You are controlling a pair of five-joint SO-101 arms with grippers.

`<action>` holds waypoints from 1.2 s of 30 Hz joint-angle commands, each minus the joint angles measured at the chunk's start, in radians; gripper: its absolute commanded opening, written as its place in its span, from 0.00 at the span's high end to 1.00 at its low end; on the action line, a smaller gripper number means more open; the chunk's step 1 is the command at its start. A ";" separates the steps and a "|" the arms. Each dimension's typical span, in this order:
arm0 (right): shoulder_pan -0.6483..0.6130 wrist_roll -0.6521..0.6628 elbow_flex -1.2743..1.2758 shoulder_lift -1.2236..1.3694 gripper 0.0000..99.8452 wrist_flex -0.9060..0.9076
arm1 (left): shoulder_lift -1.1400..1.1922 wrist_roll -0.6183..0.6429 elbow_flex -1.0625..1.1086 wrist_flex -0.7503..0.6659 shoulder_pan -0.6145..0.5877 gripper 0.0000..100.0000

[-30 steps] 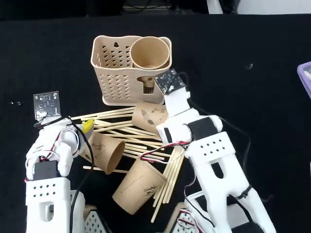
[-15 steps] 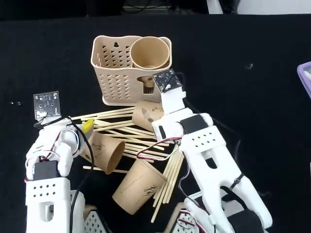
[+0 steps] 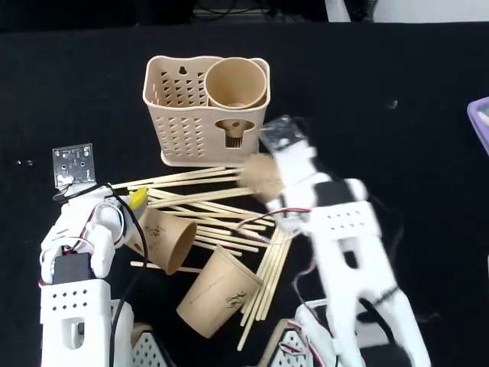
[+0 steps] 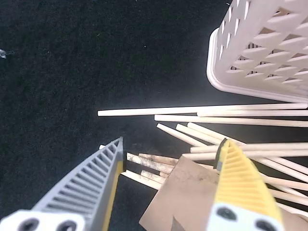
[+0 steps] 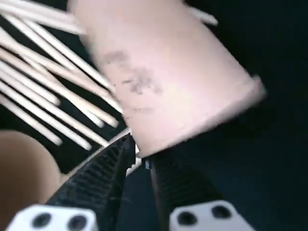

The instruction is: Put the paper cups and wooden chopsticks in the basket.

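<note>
Paper cup [image 5: 163, 72], brown with a dark smudged print, is pinched at its rim by the right gripper [image 5: 139, 154], tilted over the chopsticks [image 3: 206, 200] near the basket [image 3: 179, 122]. Left gripper [image 4: 171, 161] stands spread over a second cup [image 4: 183, 195] lying on the sticks.

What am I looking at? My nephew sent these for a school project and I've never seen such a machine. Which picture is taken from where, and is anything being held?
These are two small robot arms side by side at a black table. The wide picture comes from a fixed camera looking down. The other two come from a camera on each arm's wrist. On the table stands a basket with one upright cup inside. In front of it lie scattered wooden chopsticks and two lying cups. The right claw pinches another paper cup, the held cup. The left claw is open and holds nothing, above chopsticks and a cup.
</note>
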 commanded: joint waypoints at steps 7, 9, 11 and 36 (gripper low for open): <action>0.382 0.404 -0.274 -0.309 0.99 0.288 | -0.014 0.003 -0.004 -0.020 0.005 0.69; 0.446 0.485 -0.297 -0.280 0.99 0.333 | -0.014 0.003 -0.004 -0.018 0.005 0.69; 0.508 0.540 -0.302 -0.220 0.99 0.350 | -0.014 0.003 -0.004 -0.018 0.005 0.69; 0.565 0.583 -0.226 0.140 0.99 0.166 | -0.014 0.003 -0.004 -0.020 0.005 0.69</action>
